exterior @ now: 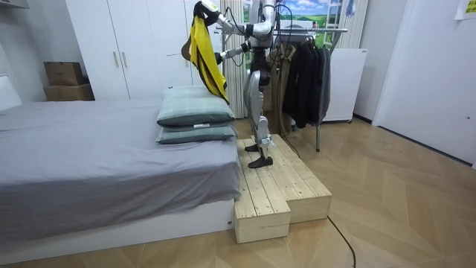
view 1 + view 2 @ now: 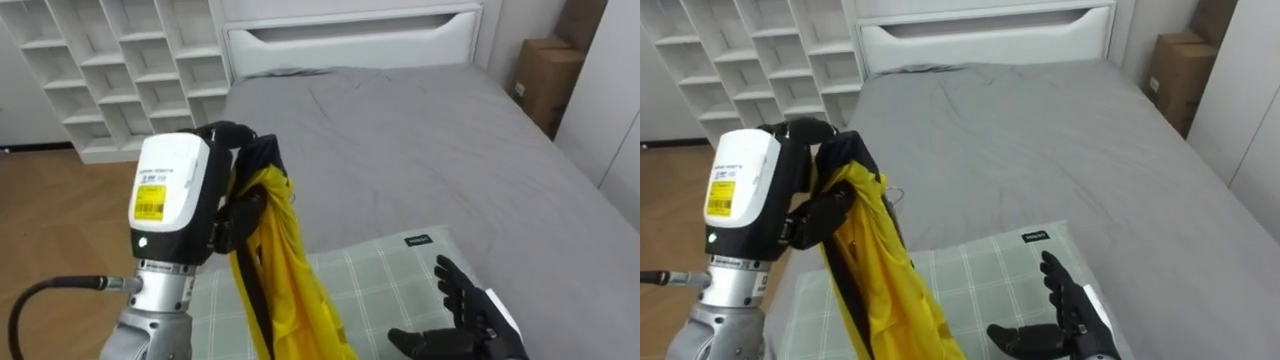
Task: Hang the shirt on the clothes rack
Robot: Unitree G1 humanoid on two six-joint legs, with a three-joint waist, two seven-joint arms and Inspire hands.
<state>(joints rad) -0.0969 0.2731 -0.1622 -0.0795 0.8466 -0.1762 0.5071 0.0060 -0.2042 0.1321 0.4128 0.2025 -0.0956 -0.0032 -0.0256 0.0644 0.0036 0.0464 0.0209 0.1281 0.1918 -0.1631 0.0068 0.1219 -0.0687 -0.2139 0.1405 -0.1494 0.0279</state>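
Pillow (image 2: 385,268) lies below yellow garment (image 2: 292,262) gripped by left hand (image 2: 228,222); right hand (image 2: 468,322) spread.

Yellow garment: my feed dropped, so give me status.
Left hand shut on yellow garment, raised. Right hand open, low over pillow. Clothes rack behind robot, dark coats on it.

Yellow garment (image 2: 288,250), seemingly black-edged, pale green checked pillow (image 2: 385,275), grey bedcover (image 2: 420,140), white shelving (image 2: 120,60)

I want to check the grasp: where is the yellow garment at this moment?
In the left eye view the yellow garment hangs from the raised left robot hand, on the robot's left, above the checked pillow on the grey bed.
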